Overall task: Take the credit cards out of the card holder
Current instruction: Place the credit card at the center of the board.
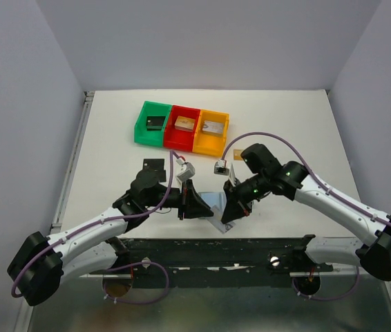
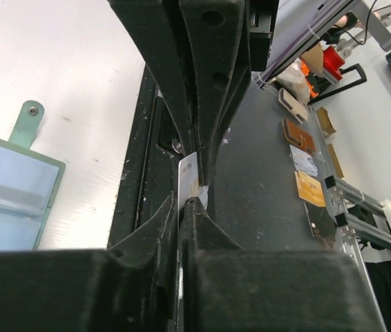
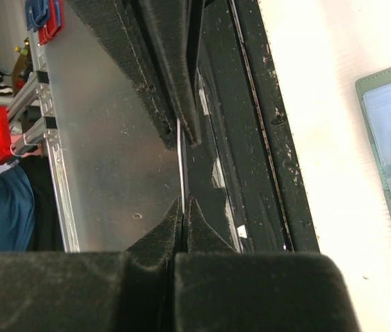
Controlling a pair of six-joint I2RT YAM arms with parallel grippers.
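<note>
The card holder [image 1: 213, 203] lies open on the table between my two grippers, pale blue pockets up. It shows at the left of the left wrist view [image 2: 5, 190], with its tab [image 2: 30, 119], and at the right of the right wrist view [image 3: 389, 149]. My left gripper [image 1: 184, 201] [image 2: 182, 202] is shut on a silvery-white card [image 2: 189, 174], seen edge-on. My right gripper [image 1: 229, 209] [image 3: 184, 202] is shut on a thin card [image 3: 181, 162], also edge-on; its colour is unclear. A black card [image 1: 153, 164] lies on the table behind the left arm. A gold-tan card [image 1: 239, 155] lies behind the right arm.
Green [image 1: 153, 123], red [image 1: 184, 126] and orange [image 1: 211, 129] bins stand in a row at the back, each with a flat card inside. A black rail [image 1: 251, 249] runs along the table's near edge, just below both grippers. White walls enclose the table.
</note>
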